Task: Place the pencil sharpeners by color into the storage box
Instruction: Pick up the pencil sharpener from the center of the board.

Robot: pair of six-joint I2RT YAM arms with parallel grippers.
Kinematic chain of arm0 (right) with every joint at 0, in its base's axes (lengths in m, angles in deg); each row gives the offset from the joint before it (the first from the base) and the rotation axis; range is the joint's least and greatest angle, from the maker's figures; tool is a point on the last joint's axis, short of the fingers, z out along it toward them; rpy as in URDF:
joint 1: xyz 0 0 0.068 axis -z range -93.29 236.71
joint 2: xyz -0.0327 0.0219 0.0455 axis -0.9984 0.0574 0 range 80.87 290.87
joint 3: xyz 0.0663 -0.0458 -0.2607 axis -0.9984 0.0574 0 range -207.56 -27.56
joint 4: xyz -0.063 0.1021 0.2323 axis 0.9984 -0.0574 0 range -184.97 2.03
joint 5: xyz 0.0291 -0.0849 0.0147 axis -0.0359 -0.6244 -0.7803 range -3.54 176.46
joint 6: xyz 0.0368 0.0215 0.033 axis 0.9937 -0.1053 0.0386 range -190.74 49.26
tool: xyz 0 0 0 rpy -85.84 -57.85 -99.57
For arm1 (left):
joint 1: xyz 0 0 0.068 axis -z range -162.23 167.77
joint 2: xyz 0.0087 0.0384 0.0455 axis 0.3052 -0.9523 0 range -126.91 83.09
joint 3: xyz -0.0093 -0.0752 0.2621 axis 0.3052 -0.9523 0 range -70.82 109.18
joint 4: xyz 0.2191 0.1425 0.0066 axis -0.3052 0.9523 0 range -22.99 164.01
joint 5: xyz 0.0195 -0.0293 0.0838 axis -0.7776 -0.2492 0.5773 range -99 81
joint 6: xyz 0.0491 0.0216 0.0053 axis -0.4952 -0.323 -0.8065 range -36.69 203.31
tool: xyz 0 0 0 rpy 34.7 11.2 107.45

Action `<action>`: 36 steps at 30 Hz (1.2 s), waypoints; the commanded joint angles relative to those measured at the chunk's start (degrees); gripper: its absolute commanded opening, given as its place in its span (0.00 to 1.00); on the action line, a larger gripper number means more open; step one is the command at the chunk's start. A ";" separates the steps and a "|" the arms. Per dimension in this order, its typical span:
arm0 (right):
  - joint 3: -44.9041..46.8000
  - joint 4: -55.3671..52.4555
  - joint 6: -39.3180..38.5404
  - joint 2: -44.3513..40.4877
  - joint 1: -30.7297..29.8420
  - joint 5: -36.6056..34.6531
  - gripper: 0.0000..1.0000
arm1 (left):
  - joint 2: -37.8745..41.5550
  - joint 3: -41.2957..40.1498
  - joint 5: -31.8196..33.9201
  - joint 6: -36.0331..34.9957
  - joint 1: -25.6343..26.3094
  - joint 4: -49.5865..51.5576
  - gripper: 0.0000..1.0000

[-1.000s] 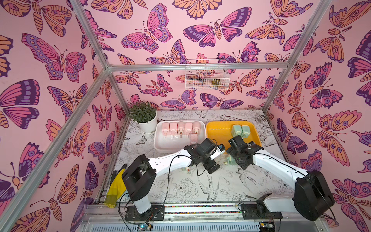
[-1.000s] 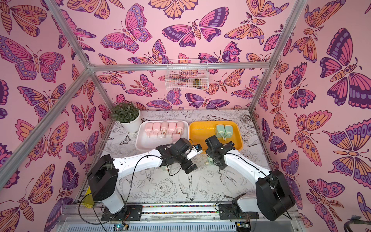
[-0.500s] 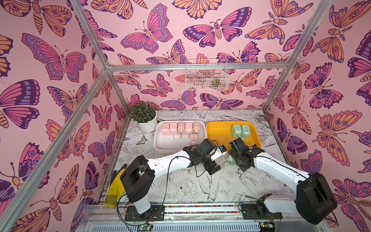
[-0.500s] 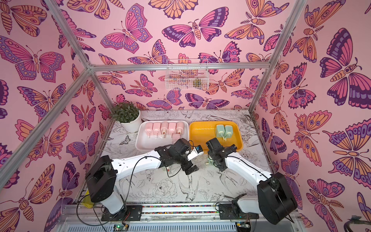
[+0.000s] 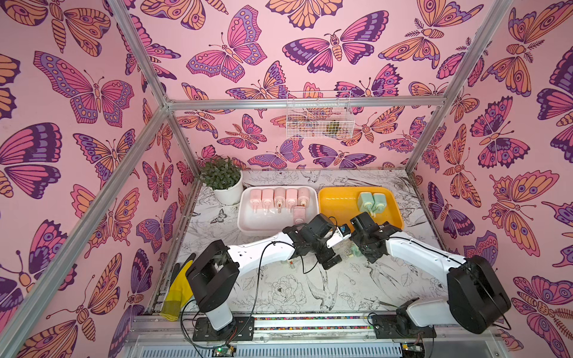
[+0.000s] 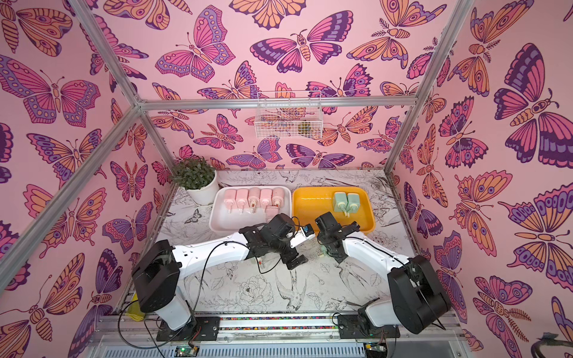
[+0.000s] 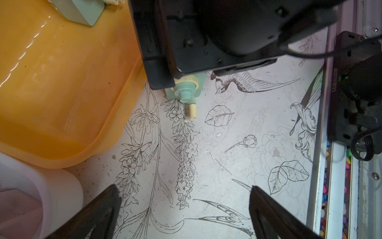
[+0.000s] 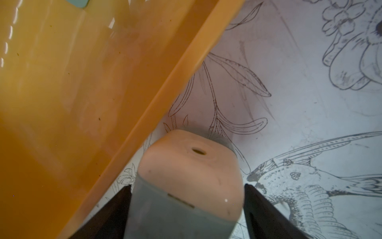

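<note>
A mint green pencil sharpener (image 8: 186,175) with a cream end stands on the table just outside the yellow tray's front edge (image 8: 165,87). My right gripper (image 8: 187,198) straddles it, one finger against each side, and mostly covers it in both top views (image 5: 361,251) (image 6: 330,251). Only the sharpener's handle end (image 7: 186,91) peeks out below that gripper. My left gripper (image 7: 183,196) (image 5: 335,252) hangs open beside it, with nothing between its fingers. Two green sharpeners (image 5: 370,201) lie in the yellow tray (image 5: 335,201). Several pink sharpeners (image 5: 279,198) lie in the white tray (image 5: 248,223).
A potted plant (image 5: 224,183) stands at the back left, beside the white tray. A yellow glove (image 5: 179,288) lies at the front left edge. A wire basket (image 5: 319,117) hangs on the back wall. A small cream bit (image 5: 286,263) shows under my left forearm.
The right gripper's fingers have drawn in against the green sharpener. Both arms have shifted only slightly.
</note>
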 commanded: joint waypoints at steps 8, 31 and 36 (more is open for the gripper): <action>-2.31 -7.85 -35.07 1.78 0.64 7.16 0.73 | 0.94 -0.95 1.21 0.32 0.22 -0.05 1.00; -3.22 -8.39 -29.78 1.08 2.02 2.05 0.80 | 0.93 -0.90 2.23 0.14 0.17 -0.04 1.00; -1.22 -9.64 -38.97 -2.45 2.71 3.88 0.79 | 0.94 -1.14 2.78 0.28 0.15 -0.07 1.00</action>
